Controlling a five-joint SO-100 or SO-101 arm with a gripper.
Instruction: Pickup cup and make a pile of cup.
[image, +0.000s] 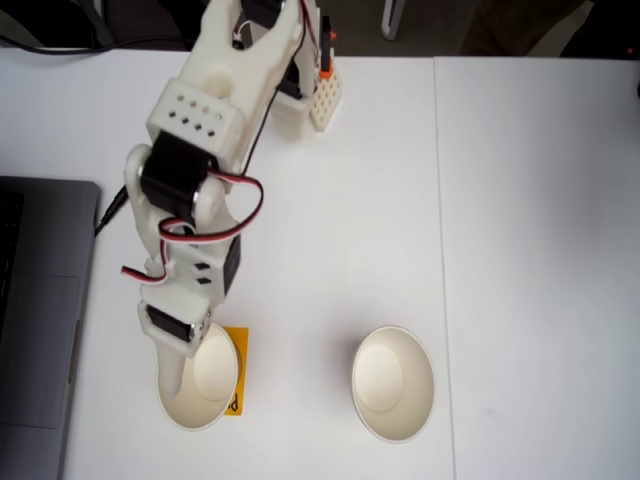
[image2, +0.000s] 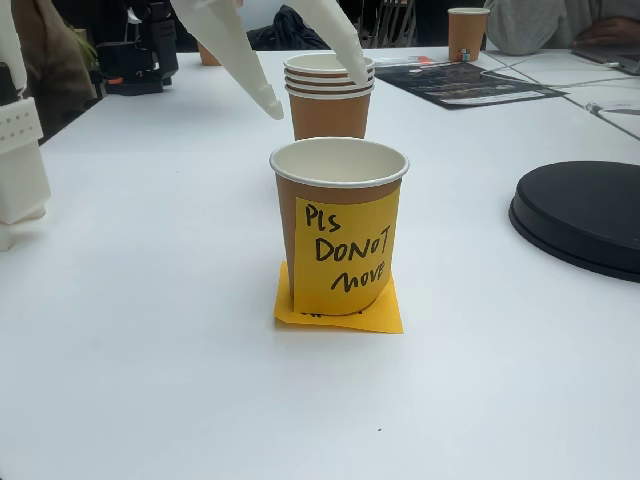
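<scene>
The cup (image: 197, 380) stands upright at the lower left of the top-down fixed view, its inside cream-white. It rests on a flat orange sticky note (image: 236, 372). In the low fixed view the cup (image2: 338, 190) has a brown wall with a yellow handwritten note stuck to it. My gripper (image: 187, 342) hangs over the cup's far rim, one white fingertip showing over the opening. In the low view its white fingers (image2: 232, 55) are spread apart above and behind the cup, so my gripper (image2: 316, 95) is open and holds nothing. A stack of cups (image: 392, 383) stands apart to the right in the top-down view.
A laptop (image: 40, 310) lies along the left edge of the top-down view. In the low view the stack of brown cups (image2: 328, 112) stands behind the noted cup, and a black round disc (image2: 580, 215) lies at the right. A table seam (image: 440, 250) runs vertically.
</scene>
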